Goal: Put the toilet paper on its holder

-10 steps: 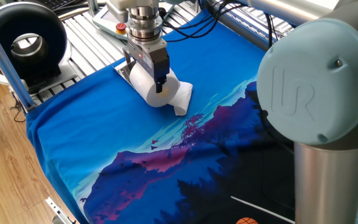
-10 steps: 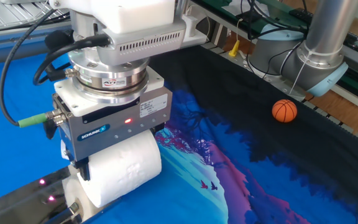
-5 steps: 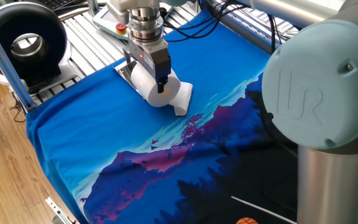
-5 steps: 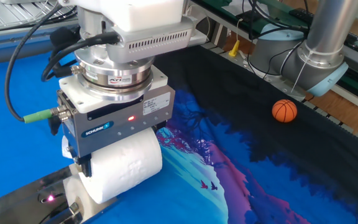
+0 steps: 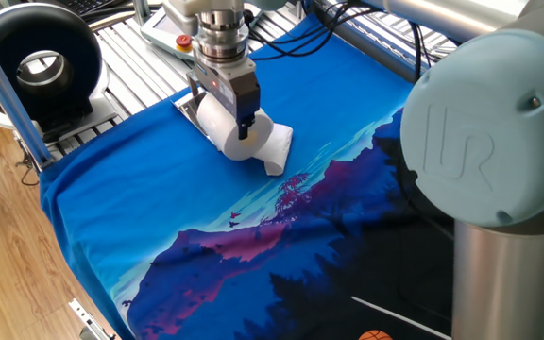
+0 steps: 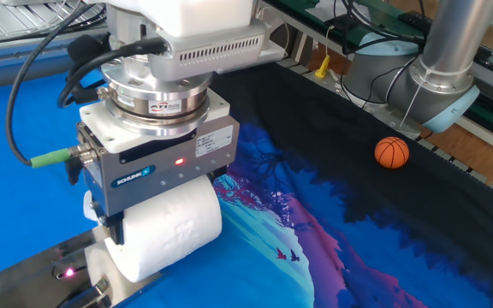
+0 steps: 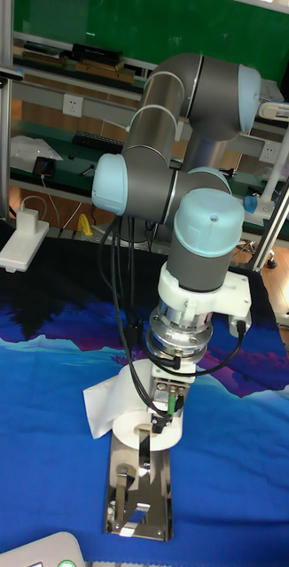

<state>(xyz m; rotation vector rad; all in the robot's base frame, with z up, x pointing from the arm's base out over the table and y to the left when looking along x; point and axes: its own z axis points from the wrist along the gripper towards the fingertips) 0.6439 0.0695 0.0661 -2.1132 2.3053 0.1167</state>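
The toilet paper is a fat white roll lying on its side, with a loose sheet end trailing to the right. My gripper comes straight down on it and is shut on the roll, one finger at its open end. The holder, a shiny silver plate, lies just beside and under that end. In the tall fixed view the roll sits at the far end of the holder's plate, and the bent arm points toward the roll's core. My gripper hides part of that core.
A blue printed cloth covers the table. An orange ball rests on its dark part. A white pendant with a red button lies behind the gripper. The robot's big elbow joint fills the right of one fixed view.
The gripper stays shut on the roll and has shifted only slightly. The elbow joint has moved a little right and slightly down in one fixed view.
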